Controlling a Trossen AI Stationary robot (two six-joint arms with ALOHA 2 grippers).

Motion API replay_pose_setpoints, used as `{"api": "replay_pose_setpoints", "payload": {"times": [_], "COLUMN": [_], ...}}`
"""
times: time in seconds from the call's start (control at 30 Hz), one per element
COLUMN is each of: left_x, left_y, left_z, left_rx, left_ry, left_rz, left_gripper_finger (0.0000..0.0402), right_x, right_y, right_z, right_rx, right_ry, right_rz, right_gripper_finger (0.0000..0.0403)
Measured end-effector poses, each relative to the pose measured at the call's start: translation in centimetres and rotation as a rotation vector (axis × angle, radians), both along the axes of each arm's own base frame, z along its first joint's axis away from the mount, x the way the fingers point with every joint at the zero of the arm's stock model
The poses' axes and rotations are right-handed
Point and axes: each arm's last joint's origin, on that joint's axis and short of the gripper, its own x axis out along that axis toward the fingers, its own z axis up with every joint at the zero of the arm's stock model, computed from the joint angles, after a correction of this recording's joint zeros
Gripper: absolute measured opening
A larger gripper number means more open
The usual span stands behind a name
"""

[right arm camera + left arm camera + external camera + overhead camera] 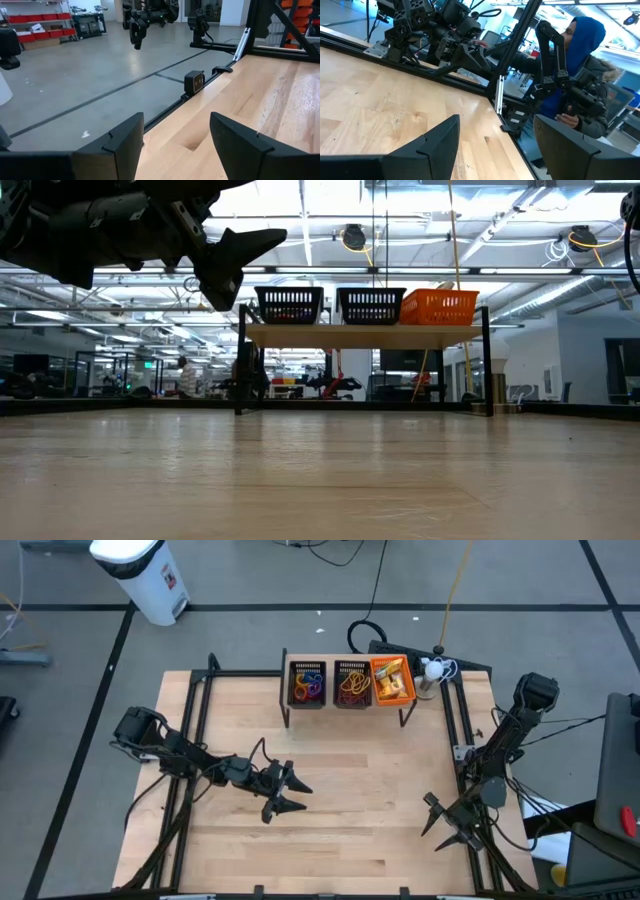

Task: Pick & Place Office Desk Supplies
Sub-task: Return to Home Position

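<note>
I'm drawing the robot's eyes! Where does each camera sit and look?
High: above, looking down on table, left arm, right arm, orange bin.
Low: tabletop height, facing shelf; left arm overhead.
Left wrist: on left arm, facing a person, past open left fingers.
Right wrist: on right arm, facing floor, past open right fingers.
High and low share the orange bin.

We find the wooden table [340, 755] bare across its middle and near half, so a gripper could pass there. Only the left gripper [300, 796], fingers spread, hangs over the left-centre, and the right gripper [437, 824], fingers also spread, sits by the right edge. At the far edge the shelf [365, 335] carries 3 bins packed side by side, a black bin [307, 683], a second black bin [352, 683] and an orange bin [392, 681], with no way between them. The gap under its board stands open between thin legs, and dark frame rails [240, 673] line the table's sides.
</note>
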Motion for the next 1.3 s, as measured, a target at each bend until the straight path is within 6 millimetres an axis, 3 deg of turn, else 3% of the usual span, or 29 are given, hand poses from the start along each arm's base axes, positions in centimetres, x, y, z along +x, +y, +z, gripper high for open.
{"api": "replay_pose_setpoints", "payload": {"times": [0.67, 1.3], "left_x": [0.00, 0.01], "left_y": [0.00, 0.00], "left_z": [0.00, 0.01], "left_rx": [0.000, 0.000], "left_ry": [0.000, 0.000], "left_rz": [0.000, 0.000], "left_gripper_finger": [0.0255, 0.0255], "right_x": [-0.05, 0.00], "right_y": [-0.10, -0.01], "right_z": [-0.82, -0.13], "right_rx": [-0.073, 0.007], "right_ry": [0.044, 0.024], "right_rz": [0.000, -0.003], "right_gripper_finger": [0.0221, 0.0218]}}
